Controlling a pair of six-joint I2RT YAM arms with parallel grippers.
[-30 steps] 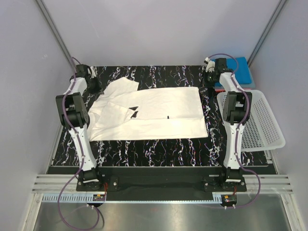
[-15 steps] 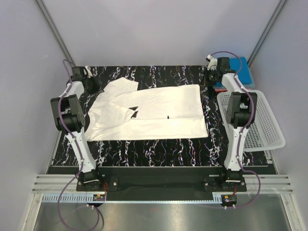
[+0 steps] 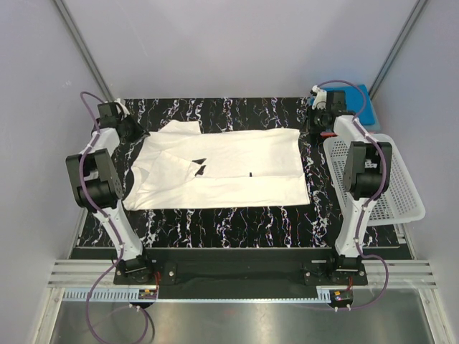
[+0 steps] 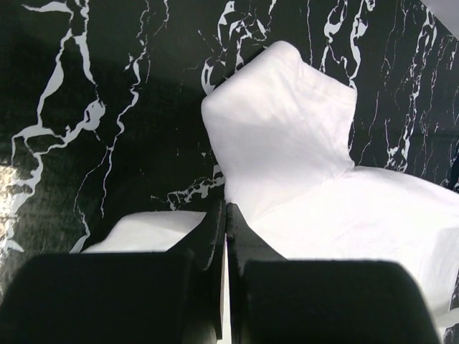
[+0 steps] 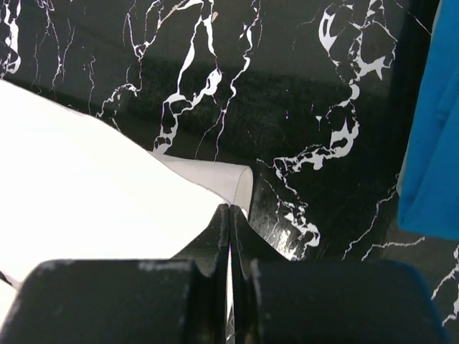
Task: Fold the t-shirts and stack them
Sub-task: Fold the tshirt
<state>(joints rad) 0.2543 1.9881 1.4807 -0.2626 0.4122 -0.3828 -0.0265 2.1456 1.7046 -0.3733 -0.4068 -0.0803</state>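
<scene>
Table (image 3: 237, 218): black with white marbling, and the arm bases were bolted at its near edge.
White t-shirt (image 3: 237, 168): lay across the middle of the table, its far edge lifted by both end effectors. Its collar end pointed left, its hem end pointed right, and a small black print (image 3: 199, 166) showed near the fold.
Basket (image 3: 398, 183): a white lattice one that sat at the right edge of the table, apart from the shirt.
Left end effector (image 4: 224, 211): was at the far-left corner of the shirt, beside the sleeve. Its jaws were pressed fully together, with white cloth meeting the tips on both sides, apparently pinched.
Right end effector (image 5: 229, 211): was at the far-right corner of the shirt. Its jaws were closed tight on the curled cloth edge.
Blue t-shirt (image 3: 364, 100): lay folded at the far-right corner, beyond the basket and just past the right end effector, without touching it.
</scene>
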